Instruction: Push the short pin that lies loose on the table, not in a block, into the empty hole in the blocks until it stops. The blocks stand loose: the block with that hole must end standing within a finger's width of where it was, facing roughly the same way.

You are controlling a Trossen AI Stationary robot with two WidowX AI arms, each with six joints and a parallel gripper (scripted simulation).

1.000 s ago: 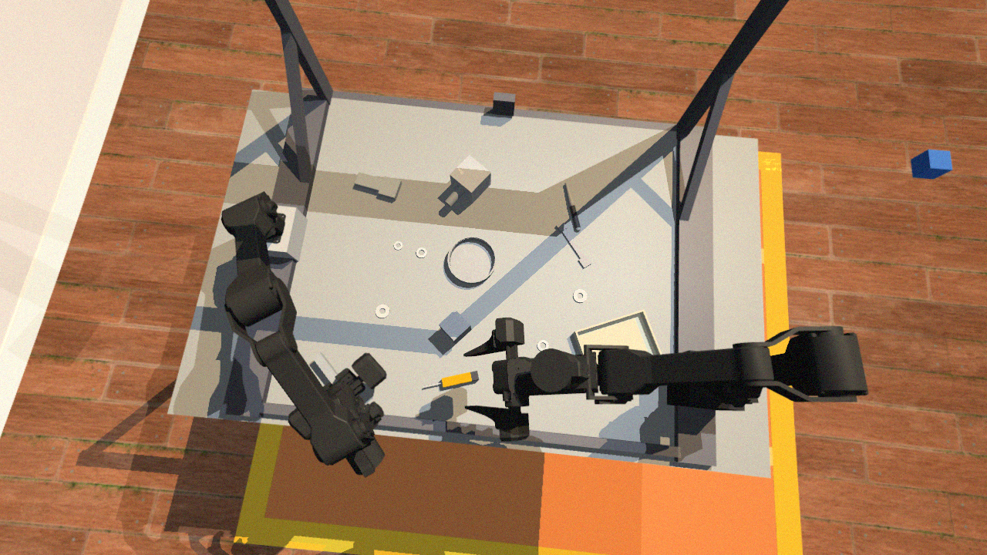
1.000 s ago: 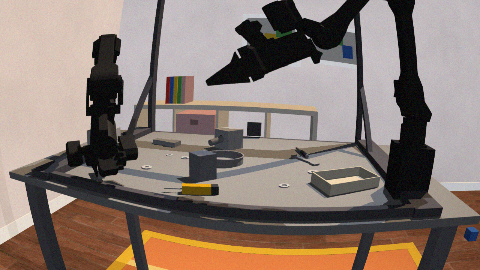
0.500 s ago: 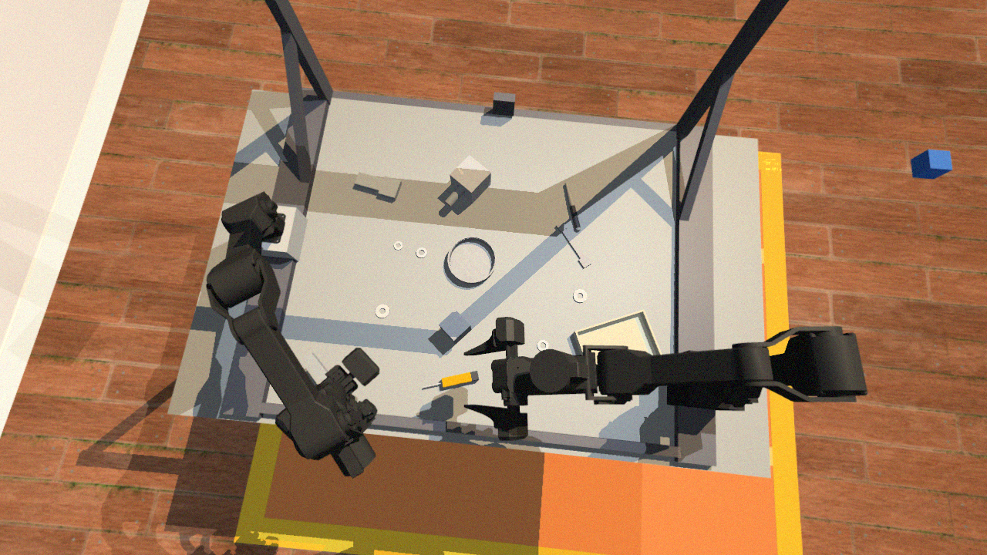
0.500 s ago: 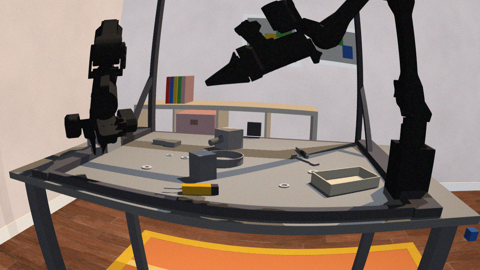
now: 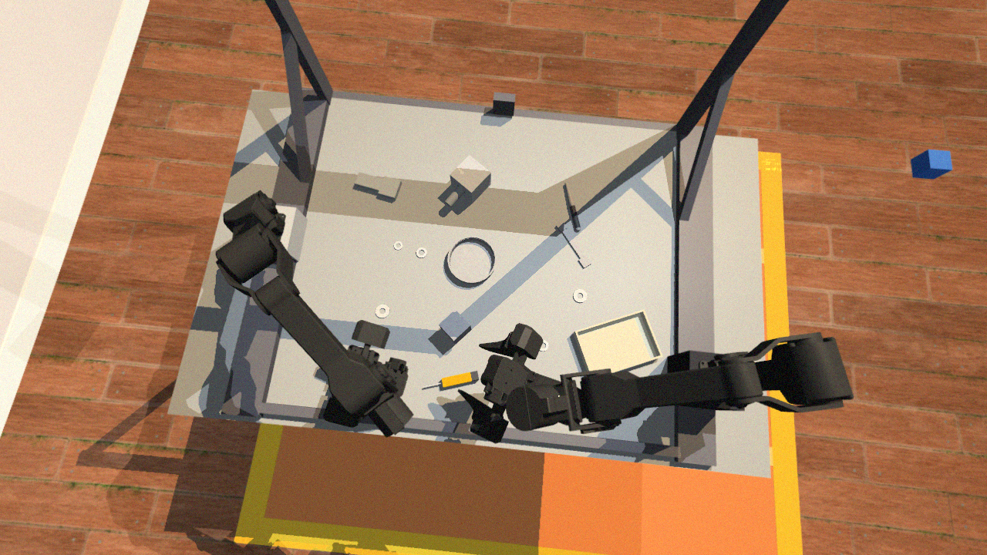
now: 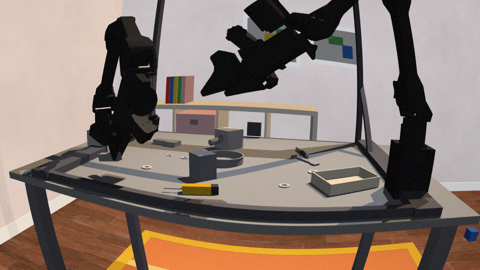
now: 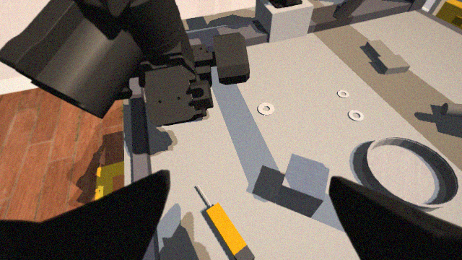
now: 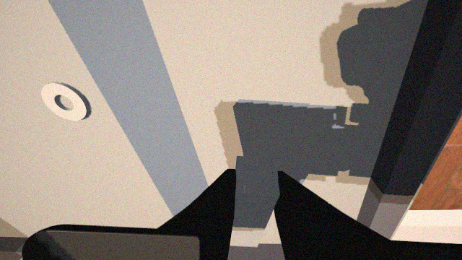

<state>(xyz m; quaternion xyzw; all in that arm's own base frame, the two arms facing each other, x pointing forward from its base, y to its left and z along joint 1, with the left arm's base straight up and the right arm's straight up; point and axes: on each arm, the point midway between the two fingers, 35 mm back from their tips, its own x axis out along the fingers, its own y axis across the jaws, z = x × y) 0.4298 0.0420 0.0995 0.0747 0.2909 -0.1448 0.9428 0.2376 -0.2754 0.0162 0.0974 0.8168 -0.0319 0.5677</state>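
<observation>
The near grey block (image 5: 455,325) (image 6: 203,166) (image 7: 308,175) stands upright mid-table; no hole shows on its visible faces. The far block (image 5: 471,176) (image 6: 231,139) has a pin (image 6: 215,140) sticking out of its side. My right gripper (image 6: 115,157) (image 8: 253,178) is low over the table, left of the near block in the top and exterior views. It appears shut on the short pin (image 8: 255,202), a dark grey piece filling the narrow gap between the fingers; its ends are hard to make out. My left gripper (image 5: 471,369) (image 6: 214,93) (image 7: 249,180) is open and empty, high above the screwdriver area.
A yellow screwdriver (image 5: 457,379) (image 6: 198,189) (image 7: 227,229) lies in front of the near block. A ring (image 5: 448,269) (image 7: 369,159) lies behind it. Several washers, a flat stepped piece (image 5: 377,186), a tray (image 5: 581,353) (image 6: 330,188) and dark thin tools (image 5: 572,210) lie around.
</observation>
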